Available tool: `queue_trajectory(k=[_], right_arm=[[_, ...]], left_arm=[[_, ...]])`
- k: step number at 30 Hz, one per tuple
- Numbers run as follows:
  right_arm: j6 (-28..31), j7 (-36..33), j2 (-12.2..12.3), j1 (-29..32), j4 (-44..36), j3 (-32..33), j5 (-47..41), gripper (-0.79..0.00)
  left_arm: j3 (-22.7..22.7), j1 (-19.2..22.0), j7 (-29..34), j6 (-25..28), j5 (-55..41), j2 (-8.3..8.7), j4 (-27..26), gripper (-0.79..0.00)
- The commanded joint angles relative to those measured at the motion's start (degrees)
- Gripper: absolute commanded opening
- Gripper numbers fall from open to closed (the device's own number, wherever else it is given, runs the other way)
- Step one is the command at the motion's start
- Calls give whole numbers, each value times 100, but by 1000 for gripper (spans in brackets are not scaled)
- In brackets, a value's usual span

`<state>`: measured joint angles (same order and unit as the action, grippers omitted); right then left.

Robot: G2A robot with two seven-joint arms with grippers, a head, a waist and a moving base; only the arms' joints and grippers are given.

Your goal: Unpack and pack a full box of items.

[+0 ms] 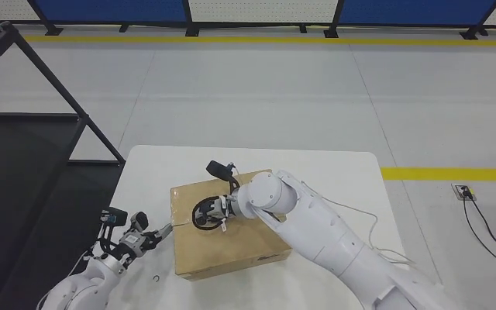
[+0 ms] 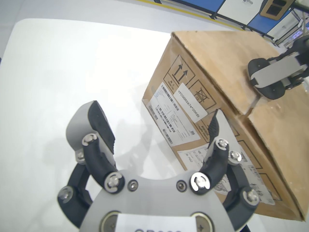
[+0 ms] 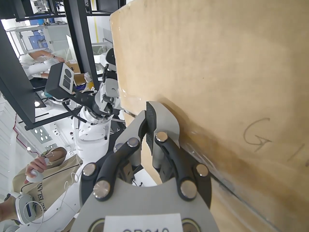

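Right hand (image 3: 147, 121): fingers pressed together with nothing visible between them. It lies against the top of the cardboard box (image 3: 217, 61) at the centre seam. Its arm stretches over the box from the desk's near right side. Left hand (image 2: 156, 117): fingers spread apart, empty, held low just beside the box's labelled side. The box stands with its top up at the middle of the white desk (image 1: 325, 167).

Box (image 2: 217, 56) side: up-arrows symbol (image 2: 179, 73), barcode labels (image 2: 169, 114); box top: pencil scrawl (image 3: 256, 134).
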<state>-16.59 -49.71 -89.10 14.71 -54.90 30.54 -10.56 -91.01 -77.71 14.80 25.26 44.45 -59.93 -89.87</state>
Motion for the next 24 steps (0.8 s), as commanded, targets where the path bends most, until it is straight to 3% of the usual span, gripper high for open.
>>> queue_trajectory(k=[1, 24], right_arm=[[62, -21, -37, -5, 48, -7, -4, -785], [488, -443, -174, 20, 283, 251, 217, -785]], left_arm=[[104, 79, -10, -16, 58, -11, 63, 0], [495, 372, -49, 77, 194, -58, 152, 0]])
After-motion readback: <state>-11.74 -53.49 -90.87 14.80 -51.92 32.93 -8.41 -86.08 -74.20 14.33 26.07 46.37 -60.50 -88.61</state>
